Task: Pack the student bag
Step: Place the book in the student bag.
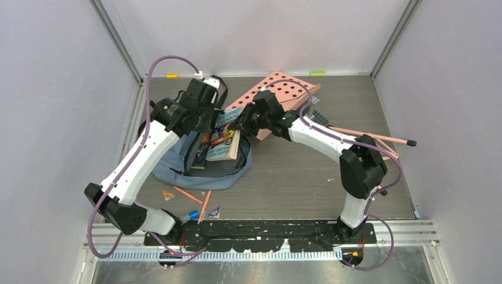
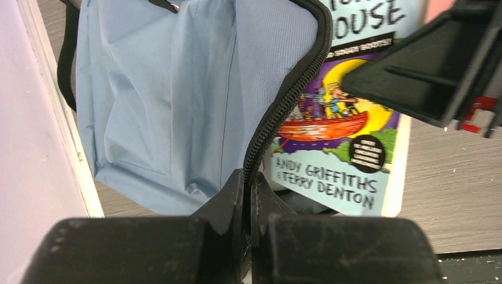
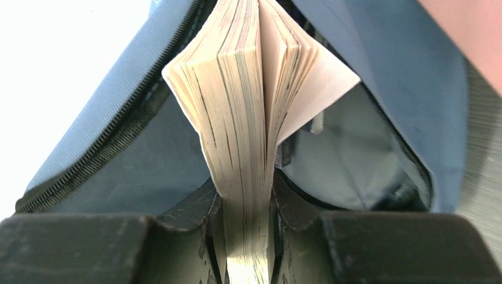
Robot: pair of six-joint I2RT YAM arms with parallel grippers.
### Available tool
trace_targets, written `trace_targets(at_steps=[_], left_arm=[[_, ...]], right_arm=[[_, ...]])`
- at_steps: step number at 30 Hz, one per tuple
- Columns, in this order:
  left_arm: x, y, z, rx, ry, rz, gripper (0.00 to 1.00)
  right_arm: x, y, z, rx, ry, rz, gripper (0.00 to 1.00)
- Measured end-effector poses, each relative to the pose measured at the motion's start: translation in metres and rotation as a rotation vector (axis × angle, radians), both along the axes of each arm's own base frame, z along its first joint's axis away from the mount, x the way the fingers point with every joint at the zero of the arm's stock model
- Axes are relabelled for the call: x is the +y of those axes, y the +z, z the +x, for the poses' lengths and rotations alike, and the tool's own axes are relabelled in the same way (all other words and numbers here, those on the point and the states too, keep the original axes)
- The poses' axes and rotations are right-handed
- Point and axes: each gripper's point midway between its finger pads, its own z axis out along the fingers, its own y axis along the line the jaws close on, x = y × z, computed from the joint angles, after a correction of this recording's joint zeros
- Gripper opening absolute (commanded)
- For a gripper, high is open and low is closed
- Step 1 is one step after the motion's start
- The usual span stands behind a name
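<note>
- The student bag lies slumped at the left-centre of the table, near the left wall, its mouth gaping toward the right.
- My left claw is pressed together on the black zipper edging of the student bag. As I judge it, the pinch lifts that lip so the soft fabric cannot fold over the mouth.
- My right claw is pinching the book by its page block. The covers and loose leaves fan out above the fingers.
- From overhead the book sits cover-up in the mouth, part in and part out, with my right claw at its far end. My left claw is just beside it on the rim.
- Step in hand, as I read it: feeding the book deeper while the lip is lifted.
- Edges: in the right wrist view zipper teeth run close on both sides of the book, with dark lining and open pocket beyond. The splayed pages look likely to catch on the teeth.
- Room: the two claws are close together over the mouth. The pink perforated board lies just behind my right wrist.
- Open table lies to the right. Loose pencils lie near the front of the bag.
</note>
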Motion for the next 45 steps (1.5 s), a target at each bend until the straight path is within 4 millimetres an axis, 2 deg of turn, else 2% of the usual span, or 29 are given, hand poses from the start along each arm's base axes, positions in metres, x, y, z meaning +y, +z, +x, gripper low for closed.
trace_targets(at_steps=[7, 13, 16, 19, 21, 25, 29, 30, 32, 34, 36, 42, 44, 45], left_arm=[[-0.006, -0.002, -0.002, 0.022, -0.019, -0.039, 0.00], [-0.009, 0.001, -0.006, 0.024, -0.024, -0.069, 0.00], [-0.008, 0.002, -0.006, 0.022, -0.018, -0.078, 0.00], [-0.007, 0.003, -0.007, 0.018, -0.014, -0.083, 0.00], [-0.007, 0.004, -0.007, 0.016, -0.012, -0.087, 0.00], [-0.008, 0.005, -0.008, 0.017, -0.015, -0.099, 0.00], [-0.010, 0.004, -0.008, 0.012, -0.007, -0.124, 0.00], [-0.010, 0.004, -0.008, 0.010, -0.003, -0.129, 0.00], [-0.009, 0.004, -0.008, 0.009, 0.003, -0.132, 0.00], [-0.008, 0.002, -0.008, 0.012, 0.008, -0.133, 0.00], [-0.008, 0.000, -0.007, 0.016, 0.010, -0.135, 0.00], [-0.006, -0.001, -0.009, 0.019, 0.020, -0.152, 0.00], [-0.004, 0.000, -0.010, 0.017, 0.026, -0.159, 0.00], [-0.003, 0.000, -0.011, 0.016, 0.028, -0.161, 0.00]], right_arm=[[0.047, -0.003, 0.005, -0.013, 0.046, 0.100, 0.01], [0.084, -0.041, 0.013, 0.011, 0.070, 0.118, 0.01], [0.094, -0.061, 0.013, 0.032, 0.068, 0.106, 0.01], [0.102, -0.067, 0.012, 0.041, 0.064, 0.088, 0.01], [0.108, -0.063, 0.012, 0.032, 0.060, 0.064, 0.05], [0.123, -0.059, 0.012, 0.002, 0.071, 0.019, 0.21], [0.147, -0.065, 0.013, -0.026, 0.117, -0.009, 0.47], [0.149, -0.068, 0.013, -0.031, 0.125, -0.020, 0.55], [0.144, -0.079, 0.010, -0.032, 0.131, -0.068, 0.62], [0.137, -0.092, 0.008, -0.029, 0.136, -0.112, 0.66], [0.133, -0.092, 0.007, -0.040, 0.141, -0.117, 0.68], [0.104, -0.101, -0.004, -0.035, 0.147, -0.205, 0.69], [0.099, -0.101, -0.006, -0.033, 0.146, -0.222, 0.65], [0.096, -0.100, -0.007, -0.031, 0.149, -0.228, 0.60]])
